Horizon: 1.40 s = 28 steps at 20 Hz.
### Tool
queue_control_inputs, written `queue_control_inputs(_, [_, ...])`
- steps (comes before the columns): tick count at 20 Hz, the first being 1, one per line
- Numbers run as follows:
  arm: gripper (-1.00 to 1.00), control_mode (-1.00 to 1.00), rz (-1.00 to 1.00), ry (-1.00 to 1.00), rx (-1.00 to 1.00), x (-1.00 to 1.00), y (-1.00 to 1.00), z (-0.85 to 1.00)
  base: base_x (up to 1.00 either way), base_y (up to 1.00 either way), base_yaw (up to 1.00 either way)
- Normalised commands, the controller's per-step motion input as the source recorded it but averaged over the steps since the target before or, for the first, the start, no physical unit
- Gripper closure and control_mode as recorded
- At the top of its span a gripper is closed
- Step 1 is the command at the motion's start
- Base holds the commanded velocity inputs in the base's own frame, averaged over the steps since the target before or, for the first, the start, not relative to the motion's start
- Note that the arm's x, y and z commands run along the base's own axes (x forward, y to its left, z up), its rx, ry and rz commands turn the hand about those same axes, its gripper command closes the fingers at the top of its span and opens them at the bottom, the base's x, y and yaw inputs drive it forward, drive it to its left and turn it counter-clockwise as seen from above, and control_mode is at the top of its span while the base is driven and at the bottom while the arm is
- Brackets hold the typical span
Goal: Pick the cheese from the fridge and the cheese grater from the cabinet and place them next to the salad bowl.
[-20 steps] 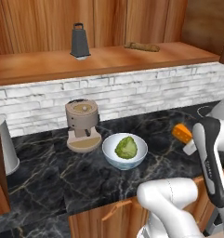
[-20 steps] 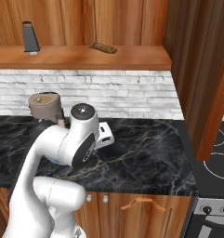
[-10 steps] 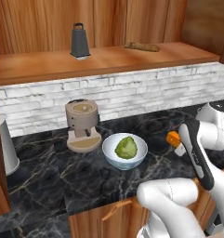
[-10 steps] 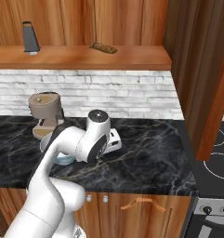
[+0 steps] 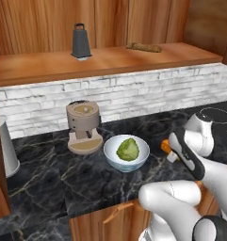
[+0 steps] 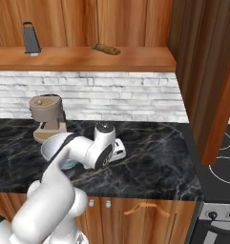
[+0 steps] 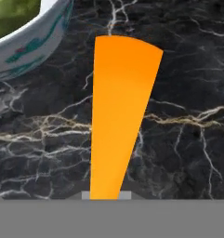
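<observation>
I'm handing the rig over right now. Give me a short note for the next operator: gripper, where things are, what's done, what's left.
Gripper: low over the counter, shut on the cheese.
Cheese: beside the salad bowl, on its right in the left base view; whether it rests on the counter is unclear.
Cheese grater: upright on the cabinet shelf, untouched.
Done: cheese brought to the bowl.
Left: release the cheese, fetch the grater, set it next to the bowl.

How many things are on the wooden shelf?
2. The cheese grater stands upright toward the shelf's left; a small brown item, too small to identify, lies further right. Nothing else shows there.
</observation>
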Motion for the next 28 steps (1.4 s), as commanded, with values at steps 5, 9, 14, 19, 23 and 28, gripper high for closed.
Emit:
queue_control_inputs(5, [1.0, -1.0, 0.0, 0.02, 0.0, 0.51, -0.04, -0.51, 0.0, 0.0, 0.0])
queue_control_inputs(9, [1.0, -1.0, 0.0, 0.0, 0.0, 0.48, -0.18, -0.4, 0.0, 0.0, 0.0])
queue_control_inputs(14, [1.0, -1.0, 0.0, 0.01, 0.0, 0.51, -0.1, -0.38, 0.0, 0.0, 0.0])
queue_control_inputs(19, [-1.0, -1.0, 0.0, 0.04, 0.0, 0.52, 0.0, -0.26, 0.0, 0.0, 0.0])
queue_control_inputs(23, [-1.0, -1.0, 0.0, 0.01, 0.0, 0.05, 0.0, 0.02, 0.0, 0.0, 0.0])
queue_control_inputs(28, [-1.0, -1.0, 0.0, -0.07, -0.01, -0.37, 0.25, 0.13, 0.0, 0.0, 0.0])
